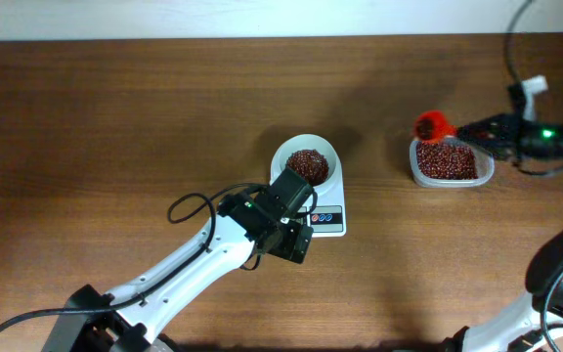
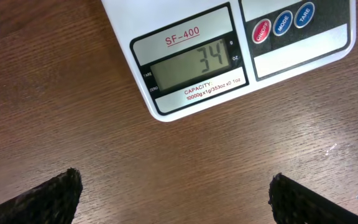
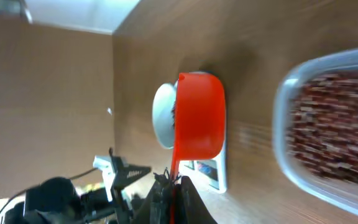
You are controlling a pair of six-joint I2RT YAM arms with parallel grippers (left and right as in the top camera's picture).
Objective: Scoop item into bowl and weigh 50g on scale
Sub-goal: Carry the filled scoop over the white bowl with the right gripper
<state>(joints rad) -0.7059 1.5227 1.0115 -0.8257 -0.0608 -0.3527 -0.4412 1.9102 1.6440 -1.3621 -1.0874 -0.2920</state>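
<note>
L gripper (image 2: 178,200): released, jaws spread wide, nothing btwn them. Hovering over table (image 2: 55,93) just in front of scale (image 2: 303,59). Dark fingertips (image 2: 48,198) at bottom corners of L wrist view, bare wood btwn.

Scale: white, rect., near table centre. Display (image 2: 194,65) reading 34, g mark beside it, "SF-400" printed above. Red ON/OFF btn (image 2: 261,31) and two blue btns (image 2: 283,23), MODE and TARE, next to display.

Bowl (image 1: 325,147): white, round, upright, sitting on scale platform behind display, covering most of platform in overhead view. L arm's wrist overlapping bowl's near edge from above.

Beans (image 1: 306,164): maroon heap inside bowl, approx. centred. More of the same in clear tub (image 1: 413,161), on table well apart from scale, toward R arm's side.

R gripper (image 3: 171,190): clenched on thin handle of red scoop (image 3: 201,115). Scoop head at tub's far corner nearest the scale in overhead view; touching rim or above it, cannot tell. Scoop contents: too small in overhead view, hidden in R wrist view, cannot tell. R wrist view blurred; bowl and scale visible past scoop, tub off to one side.
</note>
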